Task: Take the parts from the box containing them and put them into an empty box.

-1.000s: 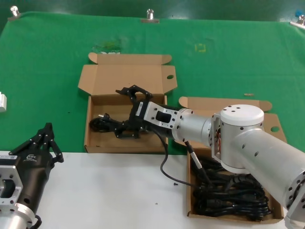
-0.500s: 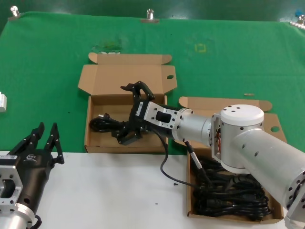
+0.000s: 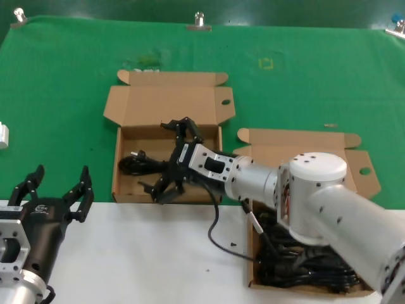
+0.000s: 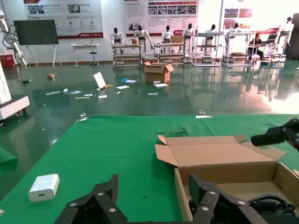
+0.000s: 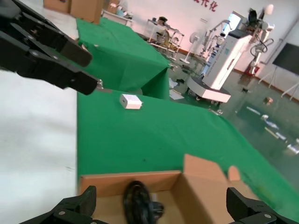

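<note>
A black power cord bundle (image 3: 134,166) lies on the floor of the left cardboard box (image 3: 166,101), at its left end. My right gripper (image 3: 155,156) hovers just over that cord, open wide and holding nothing. In the right wrist view the cord (image 5: 137,204) lies between the spread fingers (image 5: 84,199). The right cardboard box (image 3: 297,140) holds several more black cords (image 3: 304,261), partly hidden by my right arm. My left gripper (image 3: 62,172) is open and empty at the table's front left, near the left box's front corner (image 4: 183,196).
A small white block (image 3: 3,135) sits on the green cloth at the far left and also shows in the left wrist view (image 4: 42,186). Both box lids stand open toward the back. A white surface runs along the front edge.
My right gripper has opened wide and let go of the cord, which now lies in the left box. My left gripper has gone from shut to about half open.
</note>
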Robot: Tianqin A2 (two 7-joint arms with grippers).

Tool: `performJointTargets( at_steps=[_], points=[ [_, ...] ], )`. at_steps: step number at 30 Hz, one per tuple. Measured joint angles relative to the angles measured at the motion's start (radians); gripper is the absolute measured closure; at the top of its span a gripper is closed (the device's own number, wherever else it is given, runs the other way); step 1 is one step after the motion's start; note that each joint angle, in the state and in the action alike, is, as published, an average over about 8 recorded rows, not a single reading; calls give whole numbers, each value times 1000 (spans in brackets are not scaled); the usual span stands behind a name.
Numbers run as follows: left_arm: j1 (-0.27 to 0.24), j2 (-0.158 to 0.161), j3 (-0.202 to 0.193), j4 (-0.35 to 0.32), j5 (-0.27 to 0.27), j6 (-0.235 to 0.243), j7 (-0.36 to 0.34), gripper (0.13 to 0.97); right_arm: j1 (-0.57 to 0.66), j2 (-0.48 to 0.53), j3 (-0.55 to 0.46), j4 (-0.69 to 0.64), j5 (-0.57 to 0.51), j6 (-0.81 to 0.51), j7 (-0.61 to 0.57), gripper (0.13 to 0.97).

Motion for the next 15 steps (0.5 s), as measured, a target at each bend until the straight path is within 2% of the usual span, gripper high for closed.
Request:
performJointTargets(
  at_steps=[2,6,15],
  points=[
    [0,0,0,0,0,0,0,608,-24,6,24,28,-17,12,20,137],
    [0,0,0,0,0,0,0,608,-78,20,79,91,-58,40,65,132],
    [0,0,0,0,0,0,1,375,-214,56,216,249,-158,109,178,129]
  ],
)
